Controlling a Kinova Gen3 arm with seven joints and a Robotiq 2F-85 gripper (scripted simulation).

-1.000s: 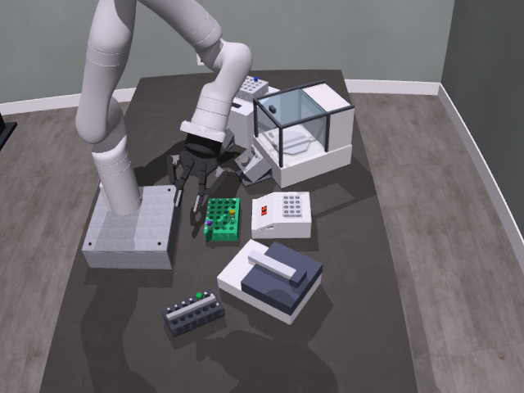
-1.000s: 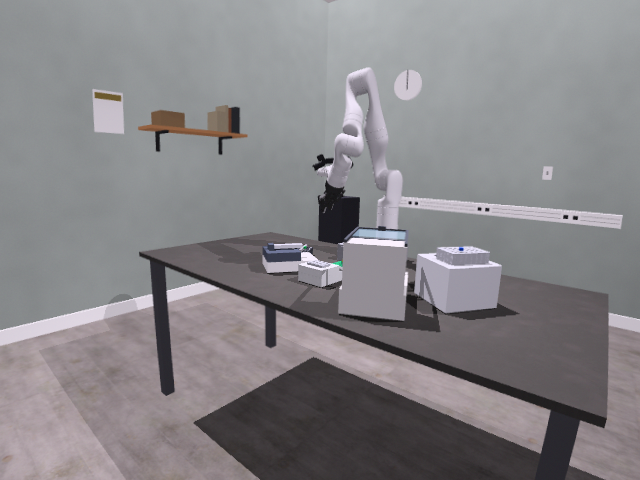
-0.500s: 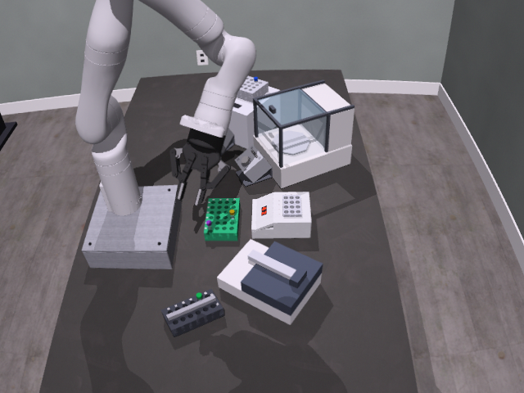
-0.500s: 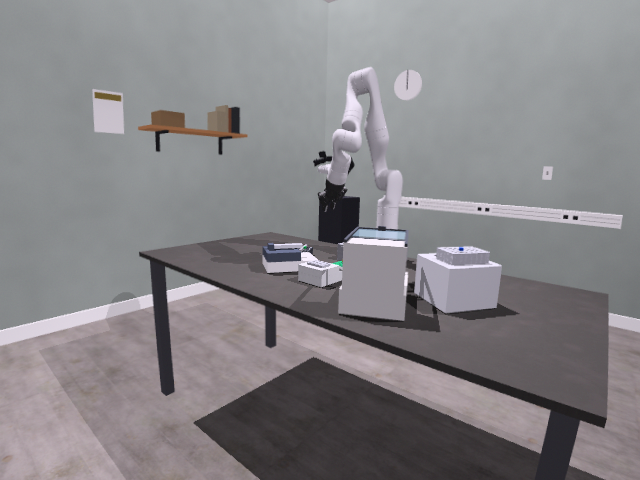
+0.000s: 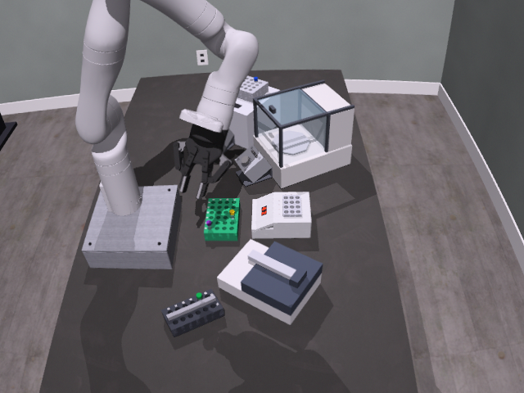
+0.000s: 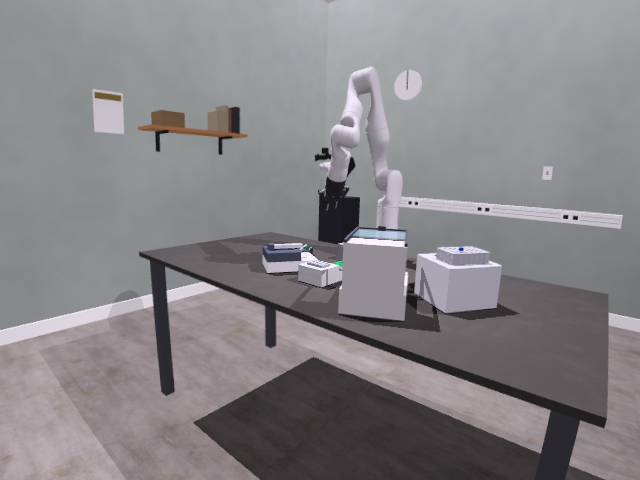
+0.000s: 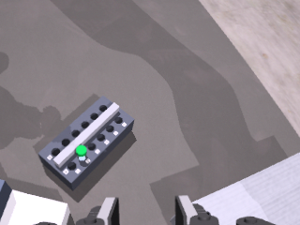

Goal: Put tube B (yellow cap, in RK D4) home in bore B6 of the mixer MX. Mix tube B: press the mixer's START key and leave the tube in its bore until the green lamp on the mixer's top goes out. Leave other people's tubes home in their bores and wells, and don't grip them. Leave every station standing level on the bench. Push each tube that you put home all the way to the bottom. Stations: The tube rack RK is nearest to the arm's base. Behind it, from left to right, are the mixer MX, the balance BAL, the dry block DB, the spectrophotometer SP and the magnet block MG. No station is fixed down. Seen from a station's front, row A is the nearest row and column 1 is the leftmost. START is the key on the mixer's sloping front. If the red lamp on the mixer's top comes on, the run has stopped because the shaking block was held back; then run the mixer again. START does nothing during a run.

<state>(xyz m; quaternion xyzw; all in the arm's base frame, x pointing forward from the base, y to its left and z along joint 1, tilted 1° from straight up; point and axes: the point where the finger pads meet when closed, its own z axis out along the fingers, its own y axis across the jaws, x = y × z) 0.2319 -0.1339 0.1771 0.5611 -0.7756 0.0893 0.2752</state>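
While tube B [image 5: 232, 211] with its yellow cap sits in the green rack RK [image 5: 221, 219], the gripper [image 5: 191, 188] hangs above the bench just beside the rack's left end, fingers partly apart, nothing between them. Mixer MX [image 5: 253, 88] stands behind, well apart. Wrist view shows the magnet block [image 7: 87, 141] with a green-capped tube [image 7: 81, 150].

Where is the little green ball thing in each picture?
Top: the green cap sits low and left of middle, on the dark magnet block.
Exterior: not findable; too small or hidden.
Wrist: the cap is left of middle, on the same block.
Shared landmark: that block.
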